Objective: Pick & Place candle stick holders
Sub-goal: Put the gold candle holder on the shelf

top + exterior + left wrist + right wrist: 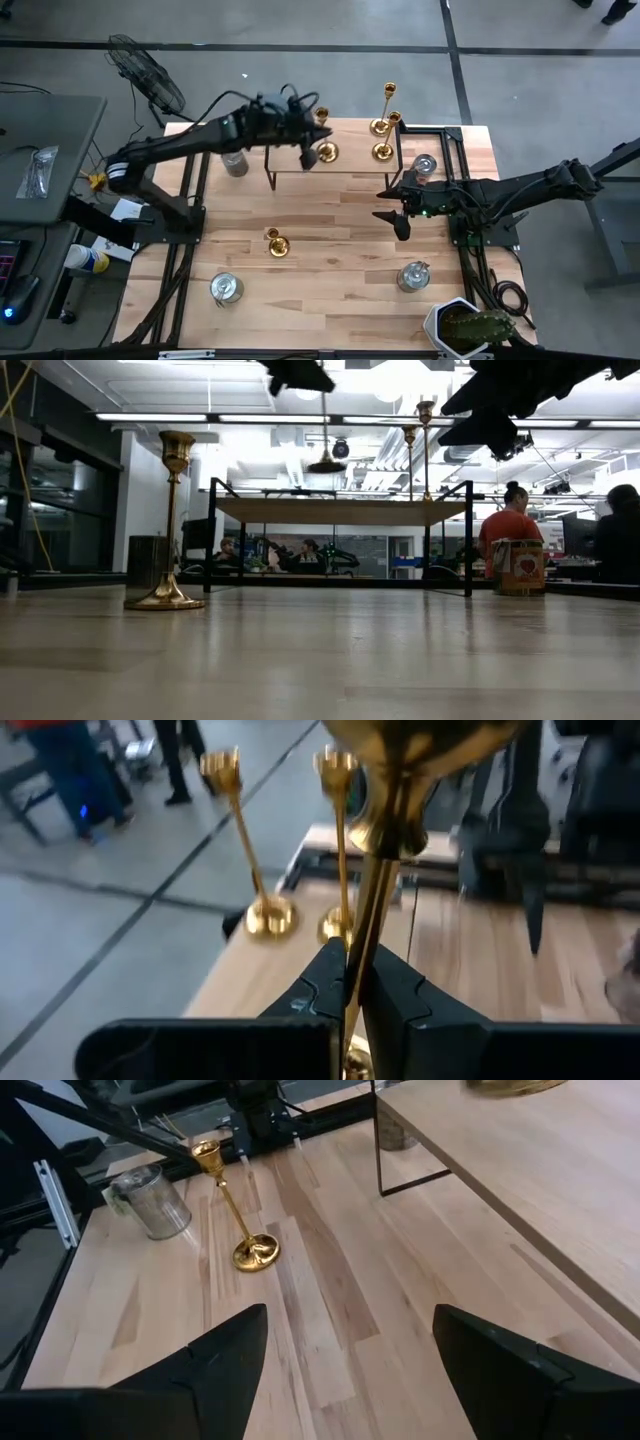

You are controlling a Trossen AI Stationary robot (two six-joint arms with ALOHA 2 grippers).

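Note:
Four gold candle stick holders show. Two stand by their bases on the far right of a raised wooden shelf [350, 165], one [380, 125] behind the other [383, 150]. Both also show in the left wrist view [245, 840]. A third [275, 242] stands on the table, left of the middle, and shows in the right wrist view [235, 1205]. My left gripper [310, 152] is shut on the fourth [323, 135] over the shelf's left part. My right gripper [392, 208] is open and empty above the table, at the shelf's near right corner. My left gripper pinches the holder's thin stem [358, 970] between its two fingers, which lie across it and come from the table's left. The holder stands roughly upright, its cup [420, 745] above the fingers. Its base [327, 464] hangs clear above the shelf top.
Squat silver jars stand near the shelf's left leg [235, 163], just past the shelf's right end [425, 165], and at the near left [227, 288] and near right [413, 275]. A potted plant [468, 325] sits at the near right corner. People sit beyond the table.

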